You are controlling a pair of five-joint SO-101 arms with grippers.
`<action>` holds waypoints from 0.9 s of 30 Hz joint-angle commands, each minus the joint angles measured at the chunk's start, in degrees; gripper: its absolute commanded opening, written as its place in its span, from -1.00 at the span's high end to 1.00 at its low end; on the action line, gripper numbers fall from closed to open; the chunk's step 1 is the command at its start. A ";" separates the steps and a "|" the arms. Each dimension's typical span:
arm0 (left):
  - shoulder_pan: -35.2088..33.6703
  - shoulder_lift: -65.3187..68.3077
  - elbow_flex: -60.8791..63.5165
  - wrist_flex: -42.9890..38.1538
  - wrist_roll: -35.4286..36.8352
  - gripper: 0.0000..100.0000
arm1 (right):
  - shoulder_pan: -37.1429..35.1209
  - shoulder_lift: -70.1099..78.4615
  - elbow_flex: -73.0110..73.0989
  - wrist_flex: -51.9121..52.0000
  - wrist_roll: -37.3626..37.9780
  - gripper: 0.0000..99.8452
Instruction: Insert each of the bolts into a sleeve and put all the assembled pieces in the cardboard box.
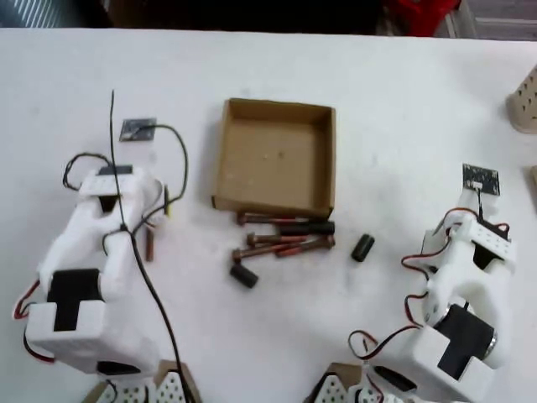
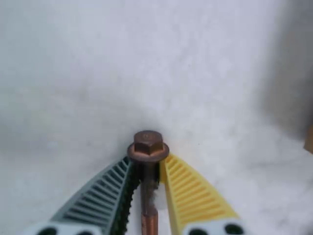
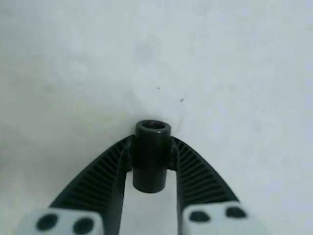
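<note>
White tabletop [image 1: 403, 101] fills the scene. The open cardboard box [image 1: 277, 155] sits at its middle, its brown floor bare. Just near of the box's near wall lies a cluster of bolts [image 1: 281, 242], stretched left to right and touching one another, and one of them wears a black fitted sleeve [image 1: 307, 227]. Two loose sleeves lie apart from the cluster: one sleeve [image 1: 243, 275] near and left of it, another sleeve [image 1: 362, 248] to its right.

From above, the left arm [image 1: 84, 260] and the right arm [image 1: 466, 285] appear as white bodies with trailing wires at the table's left and right sides. A small board [image 1: 138, 130] lies far of the left arm and a second board [image 1: 481, 178] far of the right one. A reddish side bolt [image 1: 150, 243] lies close against the left arm's right flank; I cannot tell whether it is the one that arm grips.

The wrist views give what the high view hides under those bodies. The left gripper [image 2: 149, 164] has its grey and yellow fingers closed tight on the shaft of a copper held bolt [image 2: 148, 147], hex head pointing away over bare table. The right gripper [image 3: 151, 142] pinches an upright black held sleeve [image 3: 151, 164] between both black fingers, its open bore showing.
</note>
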 commanded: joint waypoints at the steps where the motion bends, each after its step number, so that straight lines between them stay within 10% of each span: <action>1: -0.40 -2.77 -0.18 -1.14 -0.79 0.96 | 0.57 -0.57 -2.11 2.24 -0.53 0.97; 12: -0.40 -2.77 -0.18 -1.14 -0.79 0.96 | -6.11 -12.97 -2.29 6.29 -2.37 0.97; 27: -0.40 -2.95 0.00 -1.14 -0.79 0.96 | -9.80 -14.46 0.00 -37.49 -14.77 0.97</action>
